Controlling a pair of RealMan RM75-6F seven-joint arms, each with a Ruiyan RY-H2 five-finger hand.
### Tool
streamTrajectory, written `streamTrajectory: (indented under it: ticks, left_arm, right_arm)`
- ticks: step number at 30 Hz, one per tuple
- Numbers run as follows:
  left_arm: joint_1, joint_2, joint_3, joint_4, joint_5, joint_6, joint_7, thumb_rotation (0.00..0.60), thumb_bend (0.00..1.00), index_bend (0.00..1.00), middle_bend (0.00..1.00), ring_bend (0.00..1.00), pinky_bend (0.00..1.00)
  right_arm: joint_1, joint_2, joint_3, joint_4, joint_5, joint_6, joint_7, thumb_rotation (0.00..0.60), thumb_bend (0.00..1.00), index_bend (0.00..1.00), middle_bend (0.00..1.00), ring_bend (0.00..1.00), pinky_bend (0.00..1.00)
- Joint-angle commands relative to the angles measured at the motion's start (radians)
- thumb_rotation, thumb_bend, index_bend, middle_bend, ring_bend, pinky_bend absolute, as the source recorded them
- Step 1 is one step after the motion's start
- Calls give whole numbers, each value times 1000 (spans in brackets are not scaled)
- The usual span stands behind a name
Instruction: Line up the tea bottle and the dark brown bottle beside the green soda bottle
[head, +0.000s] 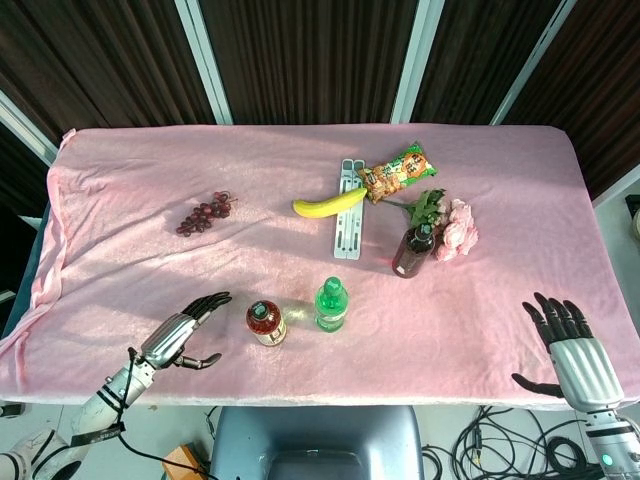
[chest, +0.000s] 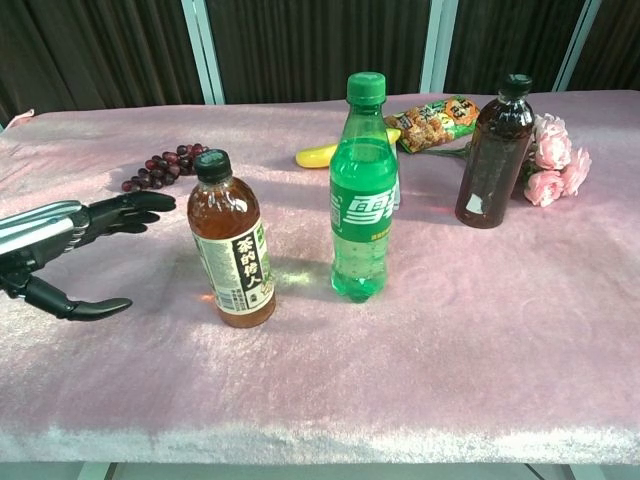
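Three plastic bottles stand upright on a pink, velvety cloth (head: 130, 180) draped over the table. Nearest the front edge, the tea bottle (chest: 231, 240), amber with a black cap and a paper label, stands just left of the translucent green soda bottle (chest: 362, 190), a small gap between them. Farther back and to the right, the dark brown bottle (chest: 494, 152) stands against a bunch of pink roses (chest: 555, 158). The left hand (head: 180, 335), silver-backed with black fingers, hovers empty to the left of the tea bottle, fingers spread and apart from it.

Only the overhead head view shows the right hand (head: 570, 345), empty with fingers fanned at the table's front right corner, and a flat white rack (head: 348, 222) lying behind the soda bottle. A banana (head: 329, 203), a crinkled snack packet (head: 392, 173) and a cluster of dark grapes (head: 206, 212) lie farther back. Dark slatted panels with pale uprights close the room behind.
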Motion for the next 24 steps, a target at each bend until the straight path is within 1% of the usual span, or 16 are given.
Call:
streamTrajectory:
  ticks: [1,5,8,16,20,24]
  left_arm:
    - [-9,-72,-5,43,37,73,-69,600,277,0,0,0,43]
    - [-13,-136,-35,73,15,102,-111,600,273,0,0,0,37]
    - [-19,-170,-43,89,2,97,-117,600,270,0,0,0,37]
    - [-46,-209,-55,100,-31,52,-139,600,271,0,0,0,47]
    - [-55,-227,-69,84,-49,39,-116,600,270,0,0,0,78]
    - [-62,-246,-86,66,-75,22,-61,600,270,0,0,0,114]
  right_arm:
    - [-3,8,0,2,1,8,16,600,201,0,0,0,0]
    - [-2,10,2,7,6,4,25,600,201,0,0,0,0]
    - [-5,13,0,8,3,8,30,600,201,0,0,0,0]
    - [-10,14,-1,11,0,17,38,600,201,0,0,0,0]
    - [-9,16,0,10,1,14,39,600,200,0,0,0,0]
    - [-11,19,-2,11,-6,18,46,600,201,0,0,0,0]
